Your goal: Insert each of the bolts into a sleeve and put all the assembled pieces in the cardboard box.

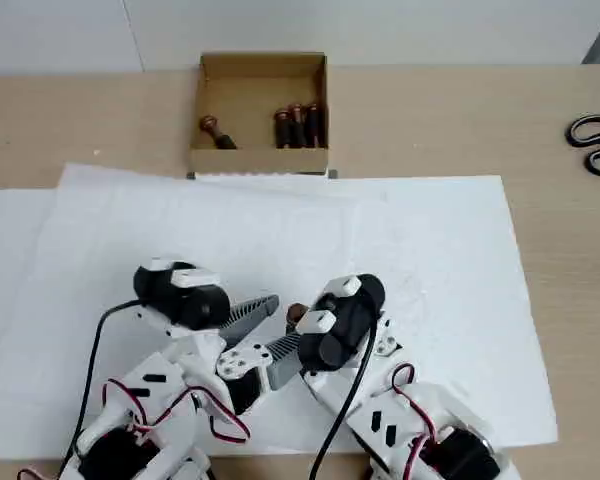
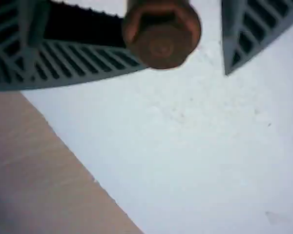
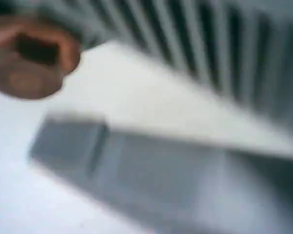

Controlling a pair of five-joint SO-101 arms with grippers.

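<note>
White paper (image 1: 430, 260) covers the table. Well apart from the cardboard box (image 1: 210, 158), on the arms' side, a bolt (image 2: 161, 34) sits between the left gripper's (image 1: 289, 320) wide-spread, unclamped jaws. The right gripper's (image 1: 310, 318) hold I cannot tell. Closing squarely, axis level, should keep it from twisting.

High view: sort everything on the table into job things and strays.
Job:
- bolt
- cardboard box
- assembled pieces inside it

Strays:
- scissors
- white paper sheet
</note>
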